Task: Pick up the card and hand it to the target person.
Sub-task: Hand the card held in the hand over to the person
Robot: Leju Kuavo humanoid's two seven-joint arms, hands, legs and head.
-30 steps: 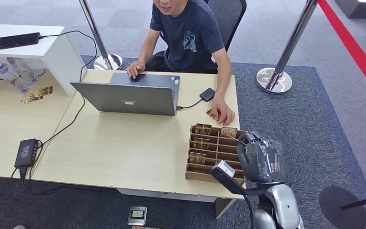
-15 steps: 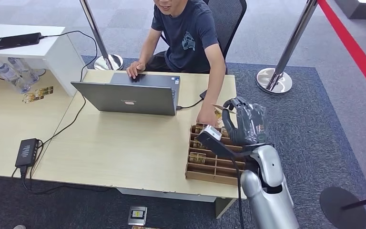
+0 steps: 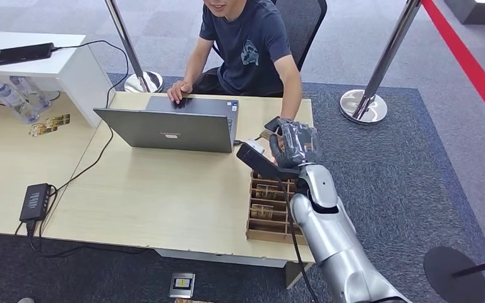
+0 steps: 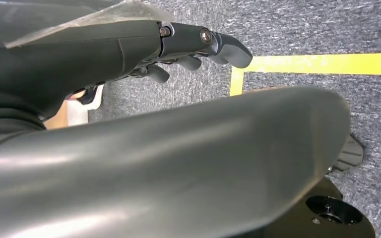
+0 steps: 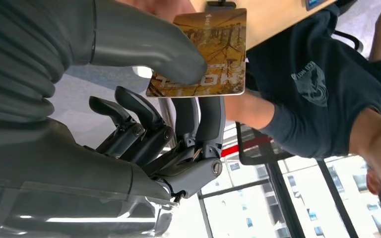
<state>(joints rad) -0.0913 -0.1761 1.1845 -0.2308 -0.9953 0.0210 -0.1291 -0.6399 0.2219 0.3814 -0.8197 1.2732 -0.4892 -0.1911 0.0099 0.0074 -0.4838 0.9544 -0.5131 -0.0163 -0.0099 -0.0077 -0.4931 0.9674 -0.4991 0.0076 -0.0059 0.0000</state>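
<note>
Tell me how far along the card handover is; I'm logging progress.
Picked up: the right hand pinches the card between thumb and fingers, up off the wooden tray. In hand: it is stretched toward the seated person, whose hand is right beside it. Left: the person taking the card and the hand letting go. The left hand holds nothing.

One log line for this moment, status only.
phase: handover | right robot hand: pinching card, held out over desk | person's hand: at card's edge | left robot hand: hanging, empty
</note>
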